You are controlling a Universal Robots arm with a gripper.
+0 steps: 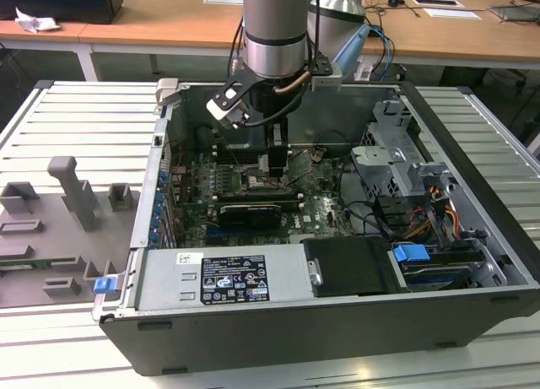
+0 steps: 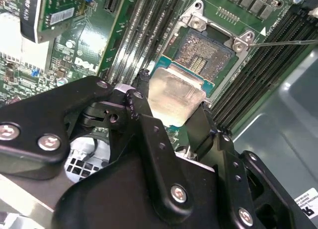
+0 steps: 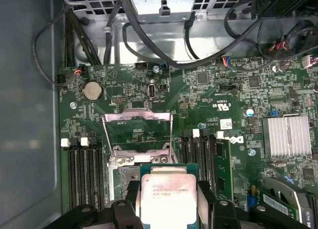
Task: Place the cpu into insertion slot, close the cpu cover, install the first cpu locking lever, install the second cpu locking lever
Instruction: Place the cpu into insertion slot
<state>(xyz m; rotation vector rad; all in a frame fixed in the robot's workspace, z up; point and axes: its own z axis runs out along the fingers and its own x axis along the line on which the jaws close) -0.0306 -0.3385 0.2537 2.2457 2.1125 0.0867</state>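
The black two-finger gripper [image 2: 173, 102] pinches the flat, square, silver-tan cpu [image 3: 167, 199] by its edges just beside the dark, silver-rimmed insertion slot [image 2: 206, 52], where seating it well likely means keeping it level, corners aligned, no sliding.

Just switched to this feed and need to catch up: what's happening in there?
The arm reaches into the open PC case, its jaws shut on the cpu. The chip hangs close by the slot, which is empty, with its contacts showing. The cover stands open, and nothing is seated yet.
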